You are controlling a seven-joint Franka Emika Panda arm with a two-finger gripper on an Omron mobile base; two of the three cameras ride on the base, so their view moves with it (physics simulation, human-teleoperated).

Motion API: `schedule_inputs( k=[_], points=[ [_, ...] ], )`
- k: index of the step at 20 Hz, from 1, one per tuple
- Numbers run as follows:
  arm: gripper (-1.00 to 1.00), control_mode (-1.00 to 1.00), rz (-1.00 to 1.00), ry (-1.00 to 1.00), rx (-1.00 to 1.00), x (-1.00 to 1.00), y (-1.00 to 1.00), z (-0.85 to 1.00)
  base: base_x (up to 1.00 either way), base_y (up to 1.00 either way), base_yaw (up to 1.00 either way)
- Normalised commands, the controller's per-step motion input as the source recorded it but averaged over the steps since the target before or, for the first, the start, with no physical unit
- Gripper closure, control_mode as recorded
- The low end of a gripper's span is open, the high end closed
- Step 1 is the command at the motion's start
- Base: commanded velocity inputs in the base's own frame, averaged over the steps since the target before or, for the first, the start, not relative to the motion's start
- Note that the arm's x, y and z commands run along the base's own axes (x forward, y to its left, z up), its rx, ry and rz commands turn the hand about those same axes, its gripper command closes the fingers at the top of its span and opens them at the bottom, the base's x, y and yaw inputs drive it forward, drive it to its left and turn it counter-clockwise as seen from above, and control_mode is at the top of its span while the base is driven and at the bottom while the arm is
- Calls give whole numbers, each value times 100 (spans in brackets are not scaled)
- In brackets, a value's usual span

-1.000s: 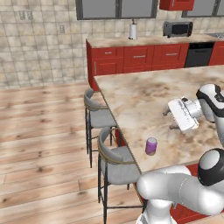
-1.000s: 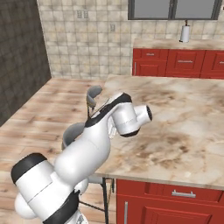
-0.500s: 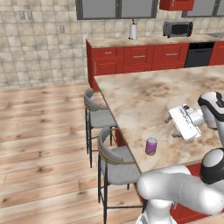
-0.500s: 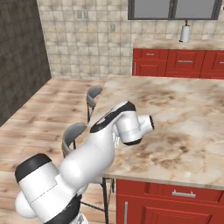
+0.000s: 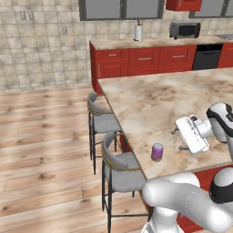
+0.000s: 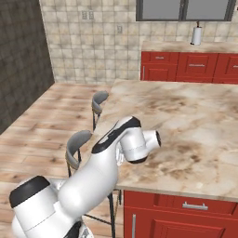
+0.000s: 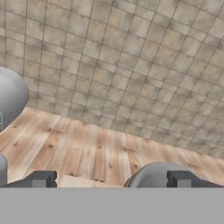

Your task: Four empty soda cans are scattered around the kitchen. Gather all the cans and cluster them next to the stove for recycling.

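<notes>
Left base view tells you the change: over the last second the hand has dropped toward the counter and turned to face the stools, closer to the purple can. I judge this the approach to a first pickup, with nothing gathered yet. The gripper hangs just above the counter, its fingers set wide apart and empty. You'll find the can near the counter's stool-side edge, near the gripper, lower and toward the stools.
</notes>
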Motion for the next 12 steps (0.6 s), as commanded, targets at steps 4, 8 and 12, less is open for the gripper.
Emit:
schedule_inputs(
  k=[4,8,12],
  points=[
    [-100,-100,0,5,0,0,-2,-13,0,0,0],
    [-100,-100,0,10,0,-2,0,-19,0,0,0],
    [-100,-100,0,10,0,0,0,-19,0,0,0]
  ],
)
